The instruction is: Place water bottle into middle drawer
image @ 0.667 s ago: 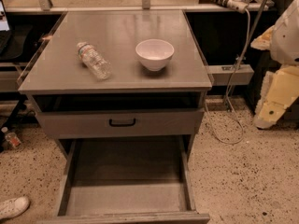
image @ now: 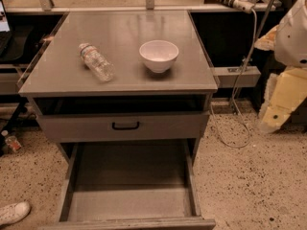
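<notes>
Right of the cabinet [image: 125, 30], arm [image: 286, 96] and jaws raised, jaw spread unclear.

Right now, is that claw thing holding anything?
Gripper: empty; it hangs right of the cabinet, apart from the water bottle lying on top.

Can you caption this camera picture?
Clear ribbed plastic water bottle lies beside white bowl; deep grey middle drawer open below; tool at right.

On the table [image: 120, 25], upper centre: water bottle [image: 97, 62] lying left of bowl [image: 159, 55], apart. Beneath, handled drawer front [image: 72, 127]; lower still, at frame bottom, middle drawer [image: 129, 202] pulled out. At right edge, gripper [image: 271, 118], beside the table, well apart from both.
</notes>
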### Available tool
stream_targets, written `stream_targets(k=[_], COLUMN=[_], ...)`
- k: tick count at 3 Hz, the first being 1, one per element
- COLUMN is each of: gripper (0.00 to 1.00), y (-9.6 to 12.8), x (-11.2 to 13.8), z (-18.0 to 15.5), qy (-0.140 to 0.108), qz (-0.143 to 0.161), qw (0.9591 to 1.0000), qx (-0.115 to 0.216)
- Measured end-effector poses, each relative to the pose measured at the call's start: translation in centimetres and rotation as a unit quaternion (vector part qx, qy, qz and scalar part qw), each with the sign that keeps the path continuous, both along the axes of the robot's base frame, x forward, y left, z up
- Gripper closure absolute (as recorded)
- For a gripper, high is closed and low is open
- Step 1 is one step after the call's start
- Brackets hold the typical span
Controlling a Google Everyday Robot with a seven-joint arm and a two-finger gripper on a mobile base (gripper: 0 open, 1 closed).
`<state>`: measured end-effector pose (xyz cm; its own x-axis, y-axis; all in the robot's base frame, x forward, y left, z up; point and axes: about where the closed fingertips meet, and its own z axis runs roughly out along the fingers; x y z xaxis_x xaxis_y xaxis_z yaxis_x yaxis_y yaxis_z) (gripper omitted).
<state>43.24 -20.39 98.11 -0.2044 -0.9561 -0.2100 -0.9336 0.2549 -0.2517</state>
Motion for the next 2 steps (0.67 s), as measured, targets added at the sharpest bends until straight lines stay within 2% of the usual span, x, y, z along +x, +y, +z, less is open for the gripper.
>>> stream_targets(k=[1,2], gripper=[0.0,0.0], y=[3.5,8.2], x=[-1.7,-3.1], z=[0.9,2.6], qy=[-0.006,-0.031], qz=[0.038,0.103], qw=[0.999,0.992], qx=[0.022,0.065])
